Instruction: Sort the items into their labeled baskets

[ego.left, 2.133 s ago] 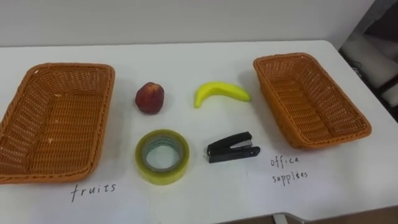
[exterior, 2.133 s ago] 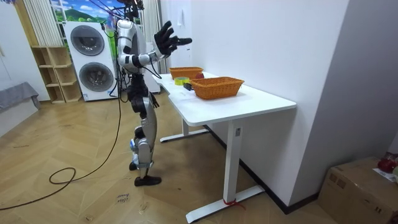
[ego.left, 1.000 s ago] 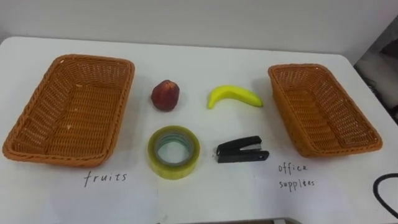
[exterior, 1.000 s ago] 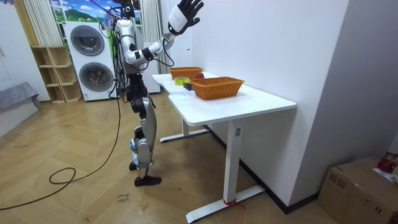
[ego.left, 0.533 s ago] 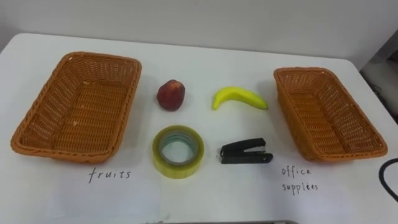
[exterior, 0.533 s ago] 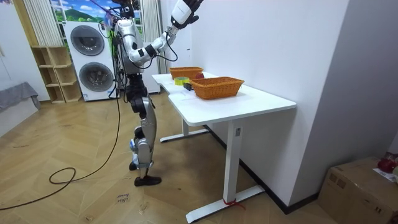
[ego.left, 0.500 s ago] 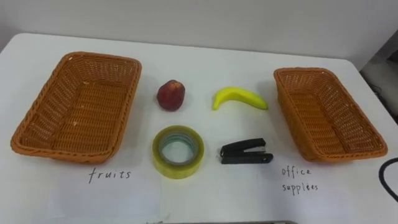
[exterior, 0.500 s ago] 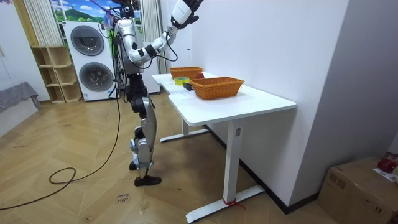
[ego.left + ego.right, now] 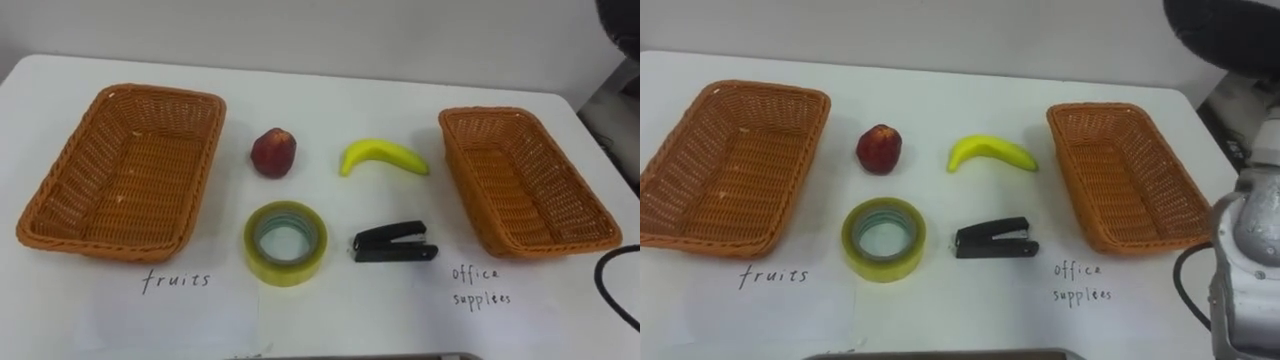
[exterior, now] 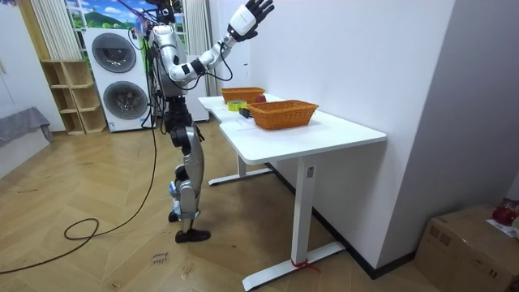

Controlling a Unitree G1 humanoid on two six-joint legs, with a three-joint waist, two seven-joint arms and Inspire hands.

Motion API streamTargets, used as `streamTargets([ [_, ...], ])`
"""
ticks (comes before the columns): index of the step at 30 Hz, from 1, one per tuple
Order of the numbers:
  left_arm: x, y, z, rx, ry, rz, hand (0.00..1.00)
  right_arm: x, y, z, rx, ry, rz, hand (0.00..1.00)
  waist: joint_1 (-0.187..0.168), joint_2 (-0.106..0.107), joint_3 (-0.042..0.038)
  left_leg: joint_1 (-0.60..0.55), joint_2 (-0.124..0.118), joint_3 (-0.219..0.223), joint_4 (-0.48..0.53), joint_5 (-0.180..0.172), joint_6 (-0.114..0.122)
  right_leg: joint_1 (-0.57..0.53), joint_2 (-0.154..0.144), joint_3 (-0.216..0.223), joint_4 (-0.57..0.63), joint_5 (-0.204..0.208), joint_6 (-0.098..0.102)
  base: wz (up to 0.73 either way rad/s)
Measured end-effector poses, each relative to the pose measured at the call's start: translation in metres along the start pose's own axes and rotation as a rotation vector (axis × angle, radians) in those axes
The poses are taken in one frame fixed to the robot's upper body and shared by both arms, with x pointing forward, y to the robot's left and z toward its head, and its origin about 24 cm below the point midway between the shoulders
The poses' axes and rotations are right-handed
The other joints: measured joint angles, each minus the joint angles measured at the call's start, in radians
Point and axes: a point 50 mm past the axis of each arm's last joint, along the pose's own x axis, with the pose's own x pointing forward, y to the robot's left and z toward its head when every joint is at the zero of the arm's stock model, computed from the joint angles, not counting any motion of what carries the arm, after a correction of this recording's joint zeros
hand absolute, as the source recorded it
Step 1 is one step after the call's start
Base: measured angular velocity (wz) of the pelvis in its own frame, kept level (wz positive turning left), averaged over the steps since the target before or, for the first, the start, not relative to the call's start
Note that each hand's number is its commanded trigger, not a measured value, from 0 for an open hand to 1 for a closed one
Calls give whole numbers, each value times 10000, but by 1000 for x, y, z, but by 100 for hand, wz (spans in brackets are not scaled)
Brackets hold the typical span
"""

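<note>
In the left eye view the red fruit and banana sit mid-frame, the tape roll and stapler below them. All four lie on the worktop between the empty left basket and right basket, just where they lay a second ago. In the room view your right hand has risen to top centre, fingers spread and holding nothing, so I judge your sorting hasn't started.

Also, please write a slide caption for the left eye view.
Unsorted red fruit, banana, tape roll and stapler lie between fruits basket and office-supplies basket.
</note>
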Motion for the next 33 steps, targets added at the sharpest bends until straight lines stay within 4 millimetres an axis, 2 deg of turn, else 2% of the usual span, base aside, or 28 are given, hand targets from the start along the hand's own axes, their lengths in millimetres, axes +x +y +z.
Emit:
streamTargets([
  [7,0,0,3,15,-224,-36,0,-4,14,-2,188,149,1229,0,4,-24,-2,63,-7,-16,21,0,0,88,-12,-16,-21,3,5,0],
  [12,1,0,8,-30,-397,1,0,-3,19,0,-318,-62,2248,0,18,-62,-3,54,-5,-19,-6,0,0,82,-1,-13,-39,3,5,0],
  [15,2,1,9,-34,-433,26,0,-2,20,-1,-563,-86,2697,0,77,-107,-34,55,-4,-20,-2,0,0,88,0,5,-40,6,5,0],
  [19,3,2,14,-59,-556,63,0,-3,22,-5,-1025,88,3105,0,250,-133,-31,58,-3,-23,17,0,0,96,-1,-1,-41,14,6,0],
  [28,3,3,17,-1,-697,21,0,-17,38,-13,-1008,802,5039,0,291,-213,14,38,26,-11,34,0,0,133,33,-2,-169,144,-3,-1],
  [33,4,5,16,64,-644,-34,0,-20,44,-14,-937,921,5767,0,307,-249,-8,-4,29,-144,5,0,0,114,43,-67,-174,146,-6,4],
])
